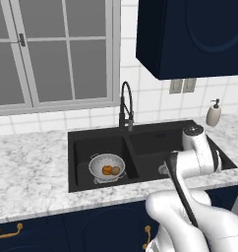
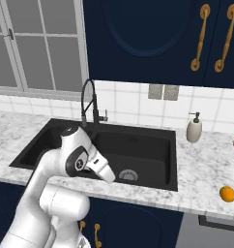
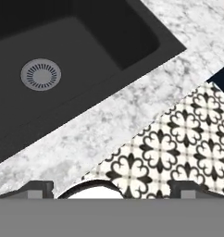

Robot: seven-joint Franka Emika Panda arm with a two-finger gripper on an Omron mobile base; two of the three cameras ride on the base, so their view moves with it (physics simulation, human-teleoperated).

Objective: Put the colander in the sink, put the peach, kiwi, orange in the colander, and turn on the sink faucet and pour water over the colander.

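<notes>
Blocking part of the sink [image 1: 81, 142] at lower right, the arm left the gripper [image 3: 112, 190] cropped, jaws wide and empty; colander [image 1: 106, 166] lower centre-left held fruit of unclear kind.

The sink [image 1: 155, 138] is matte black with a silver-grey drain [image 3: 40, 74], set in a counter [image 1: 32, 162] of white marble veined grey. The colander [image 1: 106, 166] is shiny silver; inside it lie an orange-coloured fruit [image 1: 106, 170] and a dull-brown kiwi [image 1: 115, 170]. The faucet [image 1: 126, 106] is black, the soap bottle [image 1: 213, 113] beige, the floor [image 3: 178, 143] patterned black and white.
</notes>
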